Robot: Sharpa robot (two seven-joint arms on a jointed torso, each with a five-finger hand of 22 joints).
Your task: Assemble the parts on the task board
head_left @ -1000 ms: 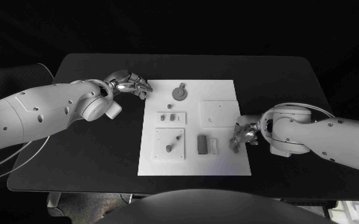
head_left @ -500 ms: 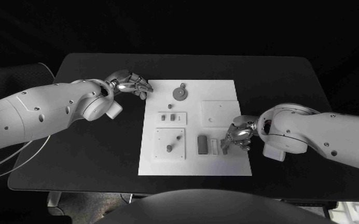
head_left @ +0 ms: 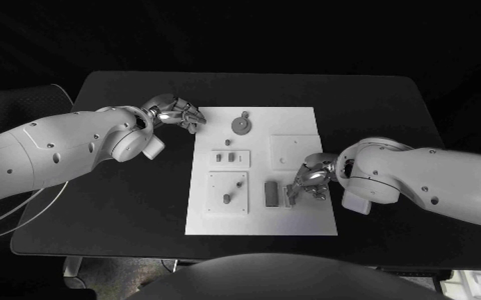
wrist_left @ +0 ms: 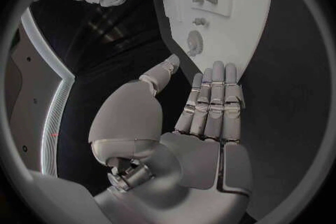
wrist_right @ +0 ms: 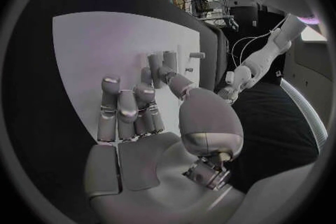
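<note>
Altogether one task board (head_left: 301, 223), two hands, one empty, one holding a small part: left hand (head_left: 177, 114), right hand (head_left: 308, 178).

so the right hand (head_left: 310, 179) slid in over the task board (head_left: 301, 225), fingertips (head_left: 294, 190) now right beside the dark block (head_left: 270, 192).

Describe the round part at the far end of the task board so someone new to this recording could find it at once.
Start at the white task board in the middle of the black table. Go to its far edge, near the left robot hand: the round part lies there, a dark disc with a short stem. The other parts nearer the robot are small pegs and bars.
</note>
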